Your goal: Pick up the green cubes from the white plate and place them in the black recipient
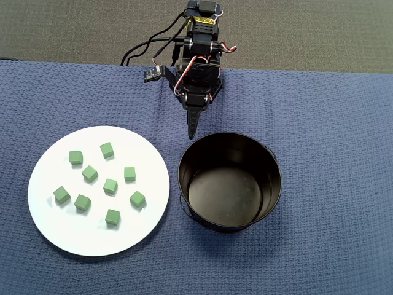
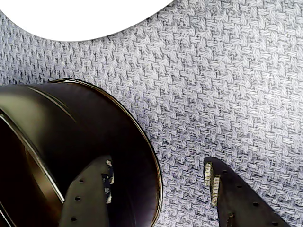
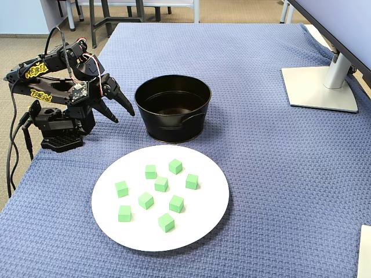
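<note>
Nine green cubes are counted on the plate in the overhead view, and the same nine are seen in the fixed view (all alike, small and matte). They are spread loosely over the middle of the plate, none touching another. One plate and one pot are present; the pot is seen empty, its floor shiny and bare.

The plate is large, round, flat and glossy white, wider than the pot. In the overhead view it lies just left of the pot, a narrow strip of blue cloth showing between them. The pot is round and black with tall straight walls; a thin wire handle is seen against its side in the fixed view.

The gripper is held just beyond the pot's far rim in the overhead view, pointing toward it, and nothing is held in it. In the wrist view its two fingers are seen spread apart, one over the pot's wall and the other over bare cloth.

In the wrist view only an edge of the plate (top of the picture) is shown, no cubes are visible, and the pot is cut off at the left. A monitor stand is seen well beyond the pot in the fixed view, its screen cut off.
</note>
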